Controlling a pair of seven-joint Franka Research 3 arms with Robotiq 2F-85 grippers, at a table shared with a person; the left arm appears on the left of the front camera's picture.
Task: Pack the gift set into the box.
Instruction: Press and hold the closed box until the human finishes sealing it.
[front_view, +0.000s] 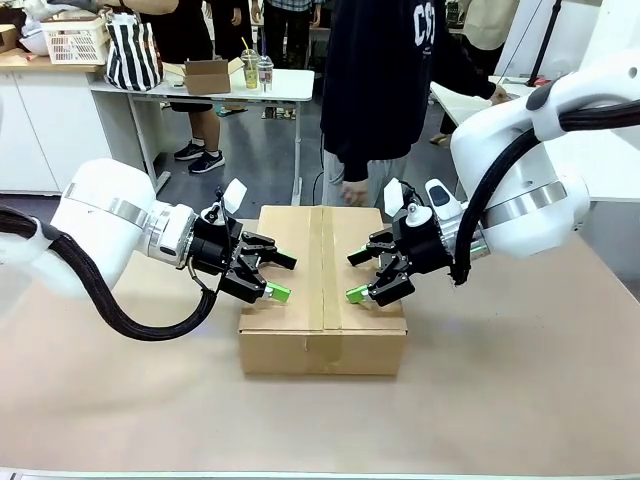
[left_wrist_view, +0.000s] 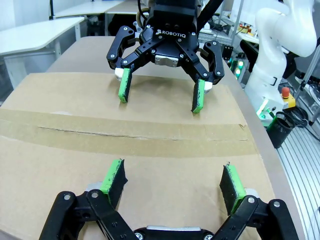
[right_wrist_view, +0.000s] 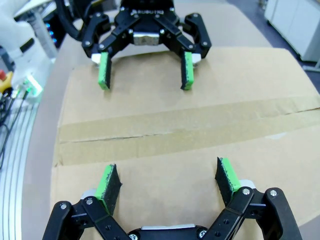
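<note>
At the table's (front_view: 120, 400) middle sits the box (front_view: 322, 300), flaps shut, its taped seam running near edge to far edge; left pincer (front_view: 285, 277) and right pincer (front_view: 353, 276) face each other across that seam, equally near, both spread wide and empty, low over the top; whether they touch, I cannot tell; beyond hangs a person's hand (front_view: 352, 192).
</note>
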